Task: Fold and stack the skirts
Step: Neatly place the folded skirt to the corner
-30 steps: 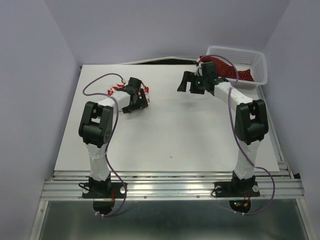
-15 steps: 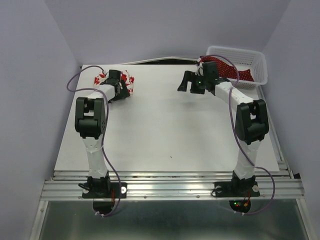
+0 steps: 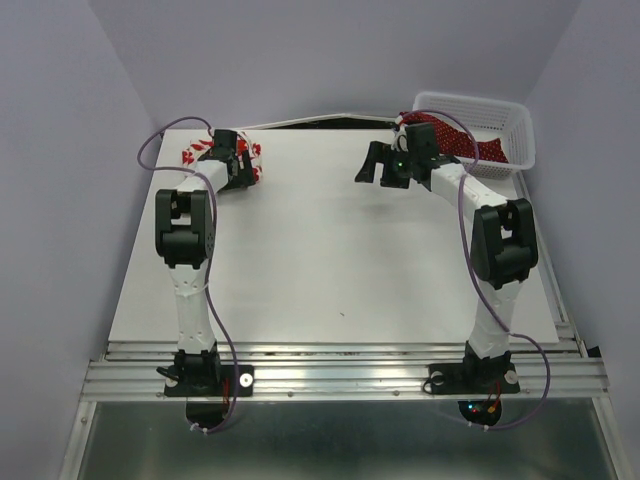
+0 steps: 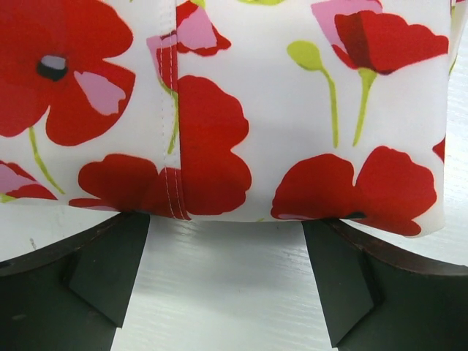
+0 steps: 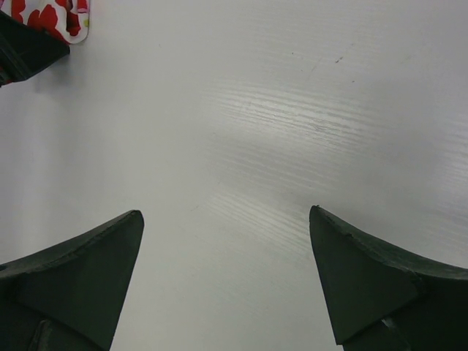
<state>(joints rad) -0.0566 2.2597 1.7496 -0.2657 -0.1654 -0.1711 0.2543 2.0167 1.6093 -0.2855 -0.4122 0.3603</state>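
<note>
At the far left corner of the desk [image 3: 330,260] lies the white skirt with red poppies [image 4: 292,110], folded into a compact flat bundle. The left arm [image 3: 185,230] reaches out to it. The left jaws stand wide apart with nothing between them, low over the desk, and the cloth's smooth near edge runs right at the two dark tips (I cannot tell whether they touch it).

Across a bare stretch of the desk, the right arm [image 3: 500,245] stretches toward the far middle. The right jaws are also spread wide and hold nothing, with only white desk under them in the wrist view and a scrap of the poppy print at the upper left corner.

Behind that wrist, the dark red dotted skirt [image 3: 455,140] sits bunched in the white lattice basket [image 3: 500,105] at the far right corner, partly hidden by the arm.
</note>
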